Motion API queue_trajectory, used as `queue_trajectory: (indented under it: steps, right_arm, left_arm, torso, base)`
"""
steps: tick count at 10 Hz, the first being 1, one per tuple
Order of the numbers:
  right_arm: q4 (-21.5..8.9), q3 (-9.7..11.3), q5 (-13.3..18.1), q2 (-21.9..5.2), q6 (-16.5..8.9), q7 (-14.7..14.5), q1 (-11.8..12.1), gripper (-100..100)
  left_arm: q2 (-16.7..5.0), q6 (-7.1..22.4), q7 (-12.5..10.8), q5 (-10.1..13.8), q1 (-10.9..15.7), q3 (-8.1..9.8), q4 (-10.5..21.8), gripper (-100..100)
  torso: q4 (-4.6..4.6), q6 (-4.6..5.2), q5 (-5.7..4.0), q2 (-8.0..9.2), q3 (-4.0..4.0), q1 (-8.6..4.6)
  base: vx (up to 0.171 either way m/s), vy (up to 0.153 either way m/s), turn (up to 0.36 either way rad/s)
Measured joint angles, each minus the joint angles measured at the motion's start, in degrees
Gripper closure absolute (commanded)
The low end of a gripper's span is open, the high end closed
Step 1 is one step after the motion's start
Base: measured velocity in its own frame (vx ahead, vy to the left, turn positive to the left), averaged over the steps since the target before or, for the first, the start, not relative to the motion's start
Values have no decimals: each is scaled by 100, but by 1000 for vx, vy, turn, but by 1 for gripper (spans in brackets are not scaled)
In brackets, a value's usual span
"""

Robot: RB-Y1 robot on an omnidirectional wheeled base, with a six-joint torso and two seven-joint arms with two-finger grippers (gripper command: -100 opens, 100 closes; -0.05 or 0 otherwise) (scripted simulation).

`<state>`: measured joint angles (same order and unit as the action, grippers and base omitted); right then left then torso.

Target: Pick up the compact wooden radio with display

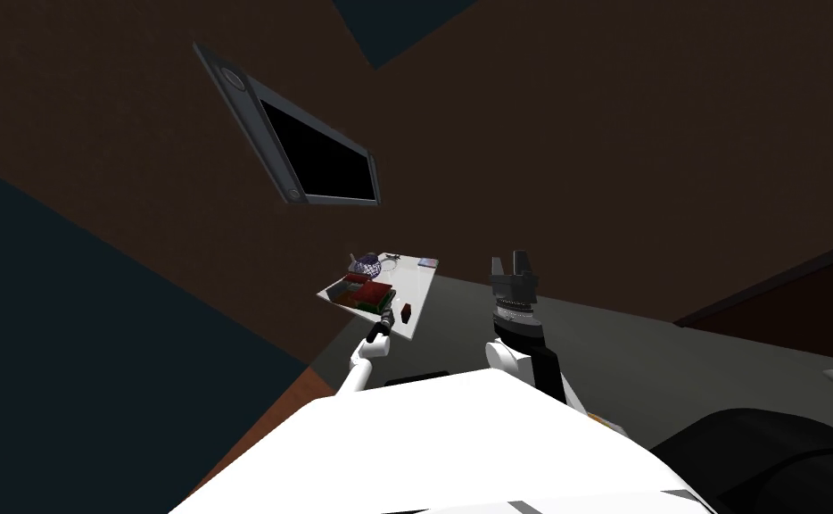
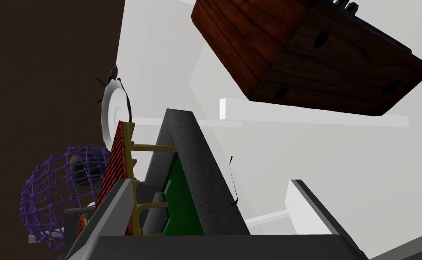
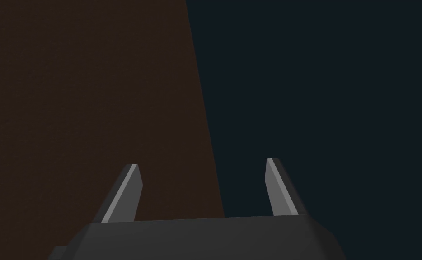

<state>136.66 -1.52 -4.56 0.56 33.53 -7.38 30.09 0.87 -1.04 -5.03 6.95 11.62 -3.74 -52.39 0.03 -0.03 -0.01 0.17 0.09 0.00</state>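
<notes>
The radio (image 2: 314, 54) is a small dark red-brown wooden box on the white table (image 1: 424, 290). In the head view the radio (image 1: 405, 311) sits near the table's front edge. My left gripper (image 1: 387, 318) hovers just beside it over the table, apart from it. In the left wrist view that gripper (image 2: 205, 207) is open, and the radio lies ahead of it and off to one side, outside the fingers (image 2: 108, 210). A grey, green and red stack (image 2: 178, 180) stands between the fingers. My right gripper (image 1: 513, 268) is raised beside the table, open (image 3: 201, 180) and holding nothing.
The red and green stack (image 1: 368, 294), a purple wire ball (image 1: 367, 262) and a white dish (image 2: 113, 108) crowd the table's left part. A dark screen (image 1: 317, 152) hangs on the brown wall behind. A dark rounded seat (image 1: 762, 455) lies at the right.
</notes>
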Motion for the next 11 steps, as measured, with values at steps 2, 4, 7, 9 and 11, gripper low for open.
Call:
queue_trajectory:
  steps: [2, 4, 7, 9, 11]
  right_arm:
    - [0, 0, 0, 0, 0, 0, 0, 0]
    - [0, 0, 0, 0, 0, 0, 0, 0]
    - [0, 0, 0, 0, 0, 0, 0, 0]
    - [0, 0, 0, 0, 0, 0, 0, 0]
    - [0, 0, 0, 0, 0, 0, 0, 0]
  left_arm:
    - [8, -108, 27, 37, 209, 99, 311, -100]
    - [14, -182, 56, 61, 376, 161, 603, -100]
    - [7, -452, 96, 159, 845, 352, 1227, -100]
    - [49, -546, 150, 169, 1067, 458, 1563, -100]
    - [92, -594, 235, 196, 1236, 607, 1621, -100]
  torso:
    - [1, 1, 0, -1, 0, -1]
    - [-1, -1, 0, -4, -2, -1]
    - [2, 0, 0, 4, 3, -1]
    - [-1, -1, 0, -3, -1, -1]
    - [1, -1, 0, 2, 2, -1]
  base:
    - [-31, 11, -37]
    - [-26, 12, -25]
    - [-40, 13, -35]
    - [-26, 9, -25]
    - [-24, 8, -15]
